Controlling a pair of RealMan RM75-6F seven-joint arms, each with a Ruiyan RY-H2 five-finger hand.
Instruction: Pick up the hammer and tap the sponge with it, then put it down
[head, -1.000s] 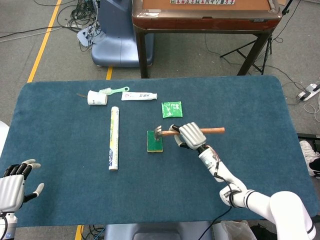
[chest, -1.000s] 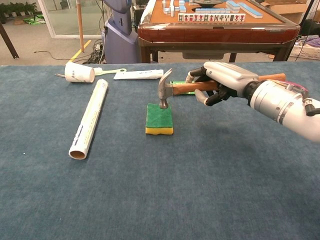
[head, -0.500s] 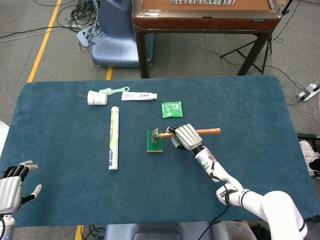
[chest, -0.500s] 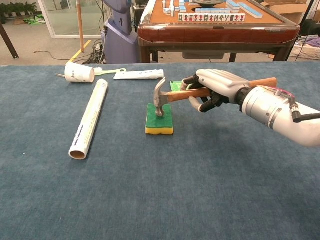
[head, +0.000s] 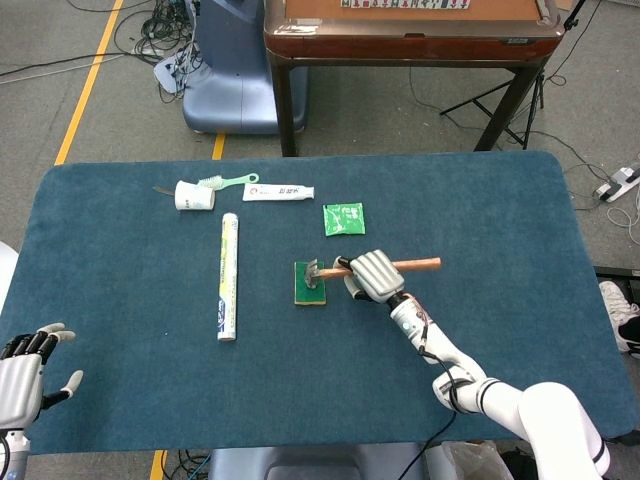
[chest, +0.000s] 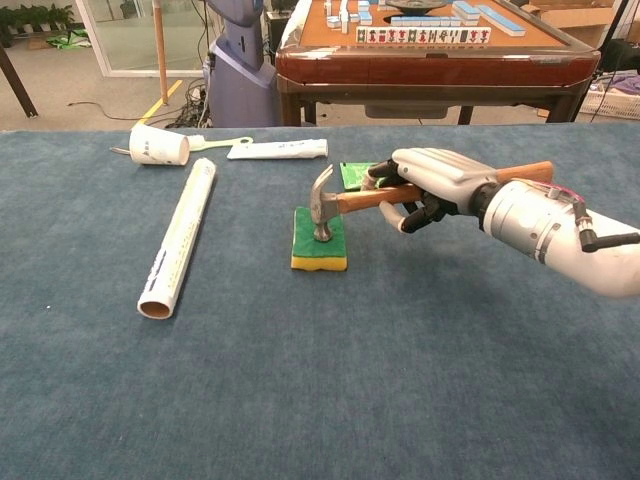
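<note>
My right hand (head: 372, 275) (chest: 432, 184) grips the wooden handle of the hammer (head: 410, 264) (chest: 352, 199) near its head. The metal head (chest: 322, 205) points down and presses into the green top of the green and yellow sponge (head: 306, 290) (chest: 319, 247), which lies flat on the blue table near its middle. The handle's free end sticks out to the right past the hand. My left hand (head: 22, 370) hangs at the table's near left edge, fingers spread and holding nothing; the chest view does not show it.
A rolled paper tube (head: 228, 288) (chest: 180, 236) lies left of the sponge. Further back are a white cup (head: 193, 195) (chest: 158, 146), a toothbrush (head: 229, 181), a toothpaste tube (head: 278, 191) (chest: 277, 149) and a green packet (head: 343, 218). A mahjong table (head: 410, 35) stands behind.
My right hand has swung the hammer down and slightly left; its head, which hovered just over the sponge, now presses into the sponge's top. My left hand has stayed almost still at the table edge.
</note>
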